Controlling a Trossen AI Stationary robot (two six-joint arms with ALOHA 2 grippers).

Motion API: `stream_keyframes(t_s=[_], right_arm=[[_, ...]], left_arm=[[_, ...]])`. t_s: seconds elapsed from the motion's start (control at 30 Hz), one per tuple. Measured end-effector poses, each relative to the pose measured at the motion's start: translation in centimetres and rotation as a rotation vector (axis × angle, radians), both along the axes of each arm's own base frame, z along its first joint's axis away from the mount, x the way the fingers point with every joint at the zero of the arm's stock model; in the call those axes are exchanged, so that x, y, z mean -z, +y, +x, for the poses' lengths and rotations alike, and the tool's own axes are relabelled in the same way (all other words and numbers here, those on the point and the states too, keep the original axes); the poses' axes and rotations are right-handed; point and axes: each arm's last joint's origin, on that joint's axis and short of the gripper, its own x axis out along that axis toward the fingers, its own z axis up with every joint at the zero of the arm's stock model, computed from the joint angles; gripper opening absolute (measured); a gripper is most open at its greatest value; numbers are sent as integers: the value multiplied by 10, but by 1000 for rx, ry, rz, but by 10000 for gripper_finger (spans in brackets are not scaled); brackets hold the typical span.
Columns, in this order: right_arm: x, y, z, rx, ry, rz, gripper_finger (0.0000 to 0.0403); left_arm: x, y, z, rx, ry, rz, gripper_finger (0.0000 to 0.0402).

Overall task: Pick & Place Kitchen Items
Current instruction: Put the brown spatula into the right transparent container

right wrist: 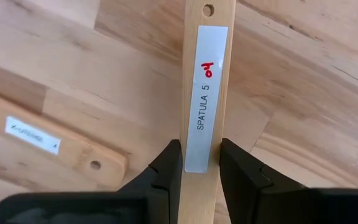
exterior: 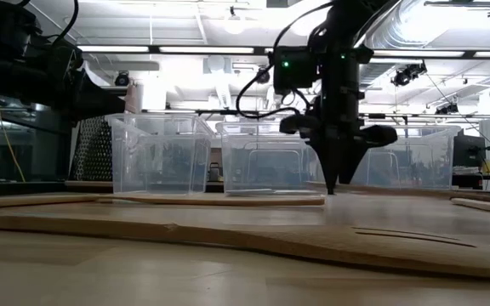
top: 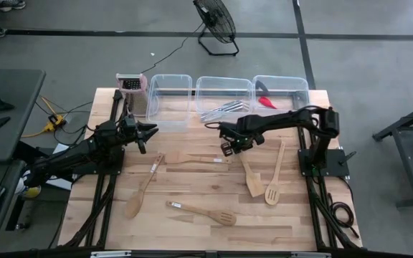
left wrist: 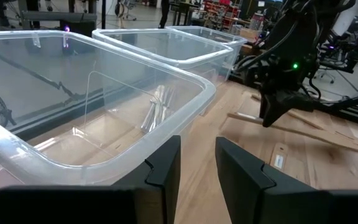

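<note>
Progress is partial. Three clear tubs stand along the far edge of the bench [top: 192,179]. The left tub [top: 169,97] looks empty, the middle tub [top: 224,93] holds silvery metal utensils [top: 224,110], and the right tub [top: 282,89] holds a red spatula [top: 267,102]. A box grater [top: 131,89] stands just left of the tubs.

Wooden utensils lie loose on the bench, waiting to be sorted: a long spoon [top: 143,188] at the left, a slotted turner [top: 203,212] at the near middle, a slotted spatula [top: 274,175] and a solid spatula [top: 251,175] at the right, and one more utensil [top: 199,158] at the centre.

The right tool [top: 228,148] is lowered to the bench near the centre. In its wrist view its two fingers pinch the flat handle of a wooden spatula [right wrist: 205,81] bearing a white label; the spatula's handle is already raised a little off the wood. A second labelled handle [right wrist: 42,134] lies beside it.

The left tool [top: 148,132] hangs just before the left tub, its fingers a narrow gap apart and holding nothing.
</note>
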Motion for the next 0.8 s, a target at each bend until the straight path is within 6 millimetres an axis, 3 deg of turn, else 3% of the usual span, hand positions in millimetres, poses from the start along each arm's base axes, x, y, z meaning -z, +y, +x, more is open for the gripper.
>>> stream_keyframes(t_s=[0.5, 0.8], right_arm=[[-12, 2, 2, -66, -84, 43, 79], [-36, 4, -2, -171, -183, 8, 79]], left_arm=[[0, 0, 0, 0, 0, 0, 101], [0, 0, 0, 0, 0, 0, 101]])
